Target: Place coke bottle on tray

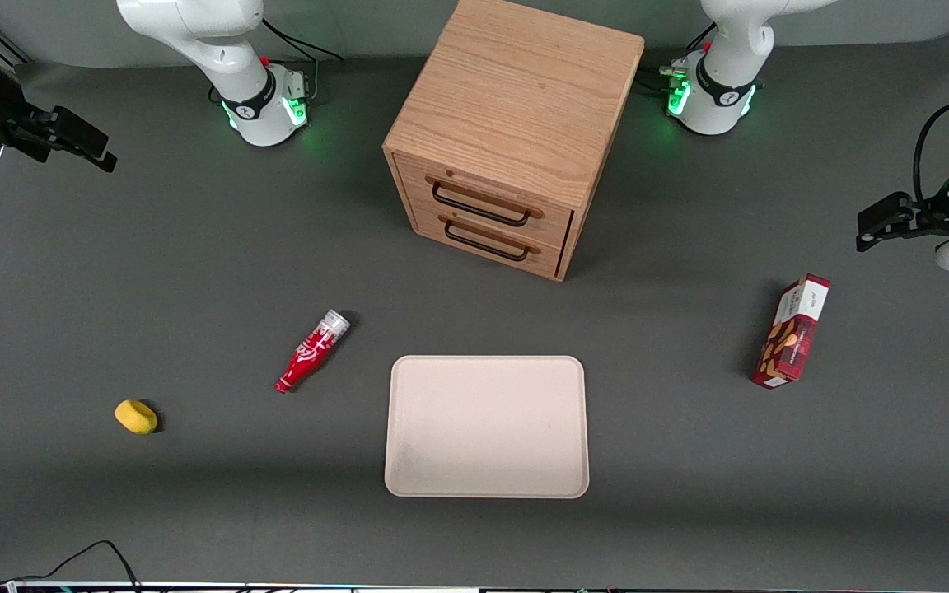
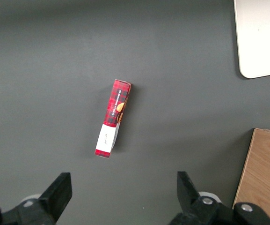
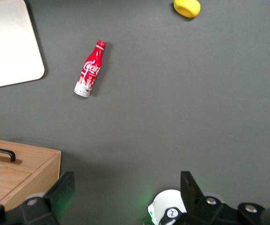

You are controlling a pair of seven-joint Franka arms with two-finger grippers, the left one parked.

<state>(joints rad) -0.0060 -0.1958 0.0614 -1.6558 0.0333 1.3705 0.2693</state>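
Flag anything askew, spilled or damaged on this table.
Only the coke bottle stands out: it lies on its side on the table, beside the tray, not upright. Nothing looks spilled or damaged. The tool is open, high above the table.

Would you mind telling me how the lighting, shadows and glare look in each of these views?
Front view: even, soft light; the coke bottle lies on the table with only a faint shadow, the wooden cabinet throws a broader one, and green lights glow at the arm bases. Right wrist view: the tray is washed out nearly white; the gripper is open above the table. Left wrist view: the snack box looks sharp.
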